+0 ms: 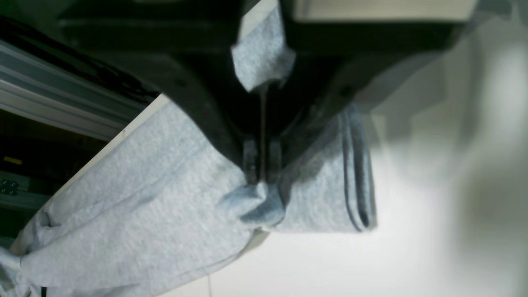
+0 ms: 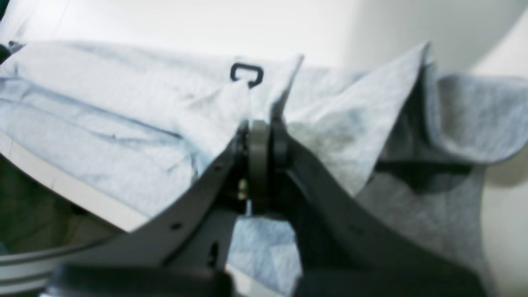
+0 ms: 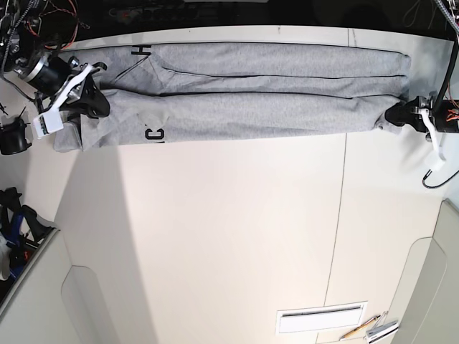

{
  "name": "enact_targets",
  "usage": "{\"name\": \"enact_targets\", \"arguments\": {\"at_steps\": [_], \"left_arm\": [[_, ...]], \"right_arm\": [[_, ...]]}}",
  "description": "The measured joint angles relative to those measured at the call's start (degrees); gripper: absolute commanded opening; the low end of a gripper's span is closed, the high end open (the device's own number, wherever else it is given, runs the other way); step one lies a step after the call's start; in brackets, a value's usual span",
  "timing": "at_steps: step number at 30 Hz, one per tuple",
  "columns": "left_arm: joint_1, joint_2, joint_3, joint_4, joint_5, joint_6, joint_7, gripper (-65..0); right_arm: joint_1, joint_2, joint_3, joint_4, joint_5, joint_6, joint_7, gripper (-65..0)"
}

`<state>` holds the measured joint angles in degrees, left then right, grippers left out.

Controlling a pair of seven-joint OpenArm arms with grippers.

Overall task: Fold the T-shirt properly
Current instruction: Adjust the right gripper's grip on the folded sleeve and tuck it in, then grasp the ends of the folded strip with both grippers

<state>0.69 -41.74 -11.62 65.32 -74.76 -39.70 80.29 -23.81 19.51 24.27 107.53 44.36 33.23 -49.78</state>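
Two pincers, both clamped on cloth. My left pincer point(image 1: 262, 175) has its jaws pressed together on a bunched fold of the T-shirt point(image 3: 251, 89); the wrist view shows grey fabric puckered right at the tips, with a hemmed edge hanging just beside it. My right pincer point(image 2: 260, 140) is likewise pinched tight on the shirt, cloth rising in a peak from between the jaws, and a small black printed mark sits just beyond them.

From the base view, the T-shirt lies stretched into a long narrow band along the far edge of the white desk point(image 3: 229, 244), running nearly the full width from left to right. Lengthwise creases run through it. Black letters show near its left end, one at the far edge and one at the near edge of the band. Right arm holds the left end of the band in that view; left arm holds the right end, where the fabric gathers to a point. Near half of the desk is bare apart from small items at the near right corner, too small to identify.
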Motion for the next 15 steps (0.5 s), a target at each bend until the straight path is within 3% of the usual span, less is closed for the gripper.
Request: {"name": "enact_targets", "arguments": {"at_steps": [15], "left_arm": [[0.42, 0.0, 0.0, 0.0, 0.15, 0.0, -0.13, -65.0]], "right_arm": [[-0.96, -0.17, 0.0, -0.17, -2.43, 0.0, -0.42, -65.0]]}}
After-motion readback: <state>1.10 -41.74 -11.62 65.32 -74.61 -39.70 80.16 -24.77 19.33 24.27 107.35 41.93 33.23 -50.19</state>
